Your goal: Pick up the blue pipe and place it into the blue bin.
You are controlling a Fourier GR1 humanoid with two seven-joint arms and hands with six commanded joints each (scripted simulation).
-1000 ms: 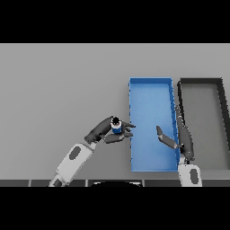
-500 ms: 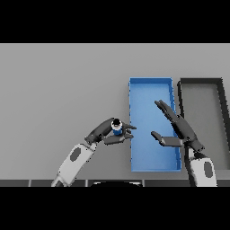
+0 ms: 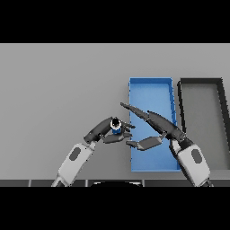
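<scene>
The left arm enters from the lower left edge and angles up and to the right; the left hand (image 3: 108, 132) sits just left of the blue bin (image 3: 151, 82), its fingers and thumb curled round the blue pipe (image 3: 116, 127). The right arm rises from the lower right edge; the right hand (image 3: 157, 128) lies over the bin, fingers straight and spread, pointing up-left, thumb reaching left past the bin's left wall (it holds nothing).

Against the frame half a second ago: the right hand has swung left across the bin, and its fingertips now stand just beside the pipe; the left hand and pipe sit in much the same place.

The pipe stands upright in the left hand's grip, its dark top end showing, outside the bin and near its left wall; the right hand's long fingers end just above and right of it, the thumb just below and right; whether they touch the pipe cannot be told. A black bin (image 3: 201, 81) lies right of the blue bin.
</scene>
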